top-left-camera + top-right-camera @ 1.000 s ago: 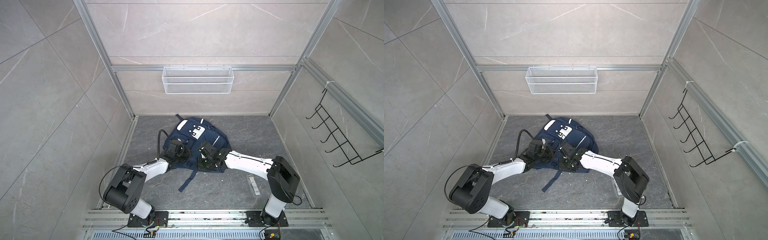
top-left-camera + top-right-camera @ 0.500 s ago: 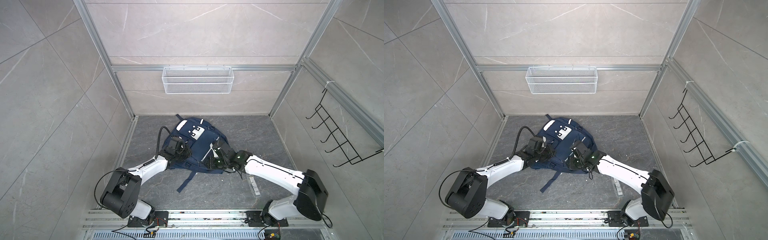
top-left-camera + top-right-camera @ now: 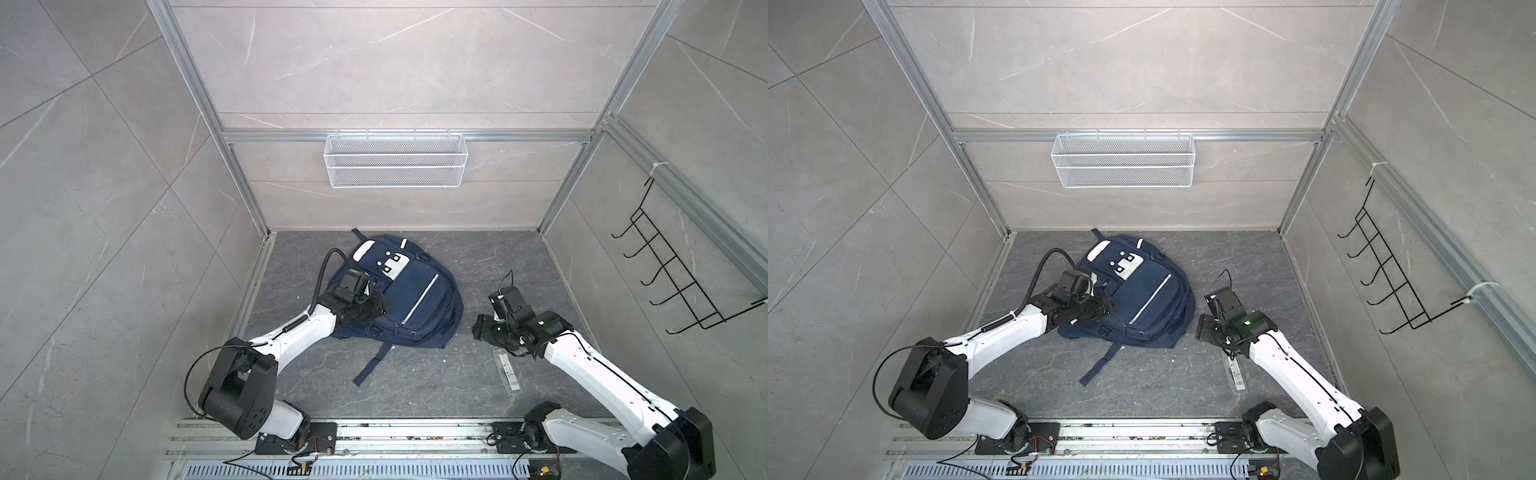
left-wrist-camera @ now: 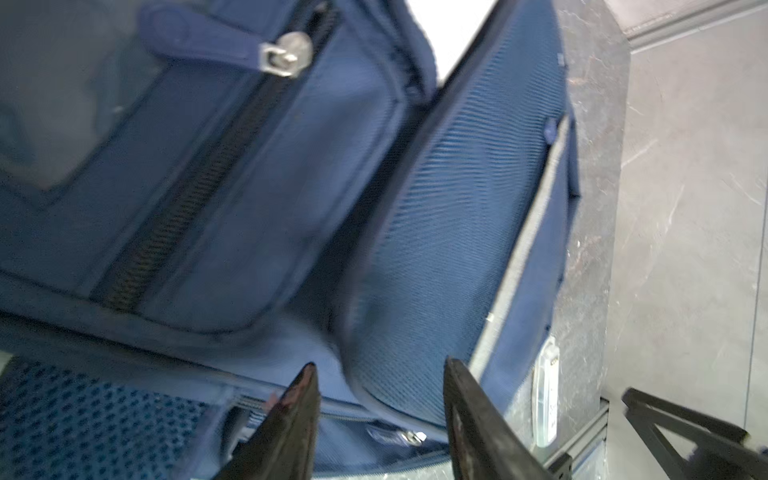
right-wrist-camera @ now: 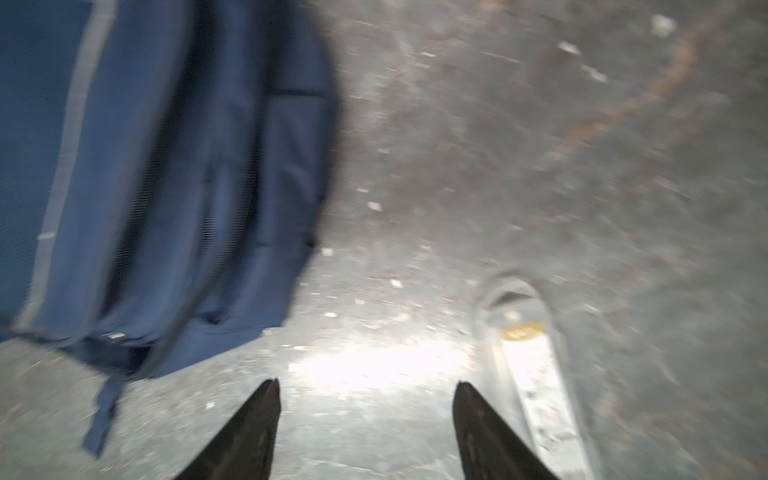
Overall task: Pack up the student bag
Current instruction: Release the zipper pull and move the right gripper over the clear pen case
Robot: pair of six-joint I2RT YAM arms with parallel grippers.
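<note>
The student bag (image 3: 419, 291) (image 3: 1150, 295), a navy backpack with white patches and a silver stripe, lies flat on the grey floor. My left gripper (image 3: 384, 309) (image 3: 1111, 307) rests over its left side. In the left wrist view that gripper (image 4: 380, 368) is open above the bag's fabric (image 4: 208, 187), with a zip pull between its tips and nothing held. My right gripper (image 3: 478, 328) (image 3: 1200, 328) is off the bag, to its right. In the right wrist view it (image 5: 368, 385) stands open over bare floor, the bag (image 5: 166, 166) to one side.
A clear flat packet (image 3: 507, 368) (image 3: 1235, 374) (image 5: 536, 386) lies on the floor beside the right gripper. A loose bag strap (image 3: 372, 365) trails toward the front. A white wire basket (image 3: 395, 160) hangs on the back wall, a black hook rack (image 3: 681, 282) on the right wall.
My right gripper opened, left the bag and swung away to the right, well above the floor. My left gripper opened and stayed at the bag's left side.
</note>
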